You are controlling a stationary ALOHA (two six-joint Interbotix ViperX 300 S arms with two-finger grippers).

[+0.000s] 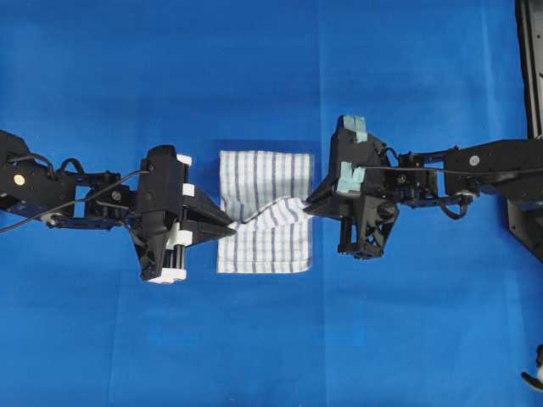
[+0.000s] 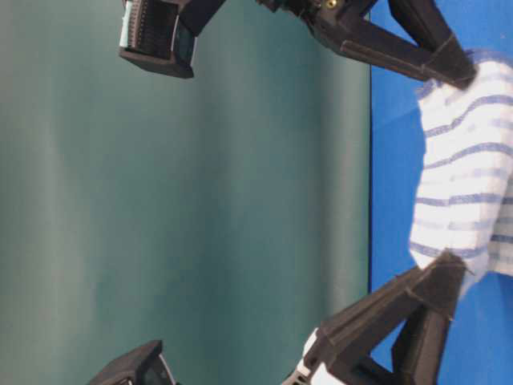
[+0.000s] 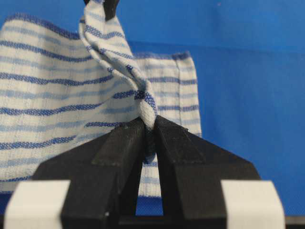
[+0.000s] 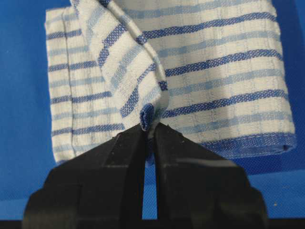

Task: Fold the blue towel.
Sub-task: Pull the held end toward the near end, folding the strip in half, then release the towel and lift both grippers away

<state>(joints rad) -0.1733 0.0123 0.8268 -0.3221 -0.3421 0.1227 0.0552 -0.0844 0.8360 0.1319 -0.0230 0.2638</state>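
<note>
1. Where the left wrist view looks straight down its own black fingers, the left gripper (image 3: 148,125) is clamped on a bunched edge of the blue-striped white towel (image 3: 71,95), with cloth pinched in the narrow slot between the jaws

2. Just past those fingertips the pinched cloth rises as a twisted rope, running up and away to the dark tip of the other gripper at the top edge of that view

3. Behind the twist, the rest of the towel lies spread on the blue sheet (image 3: 248,95), its striped face reaching left of the left gripper and a hemmed edge lying to its right

4. In the right wrist view the right gripper (image 4: 150,128) is likewise closed on a folded corner of the towel (image 4: 224,71), the striped body lying beyond it

5. From overhead, the two grippers (image 1: 227,225) (image 1: 310,203) face each other across the towel (image 1: 263,182), the lifted ridge strung between them
</note>
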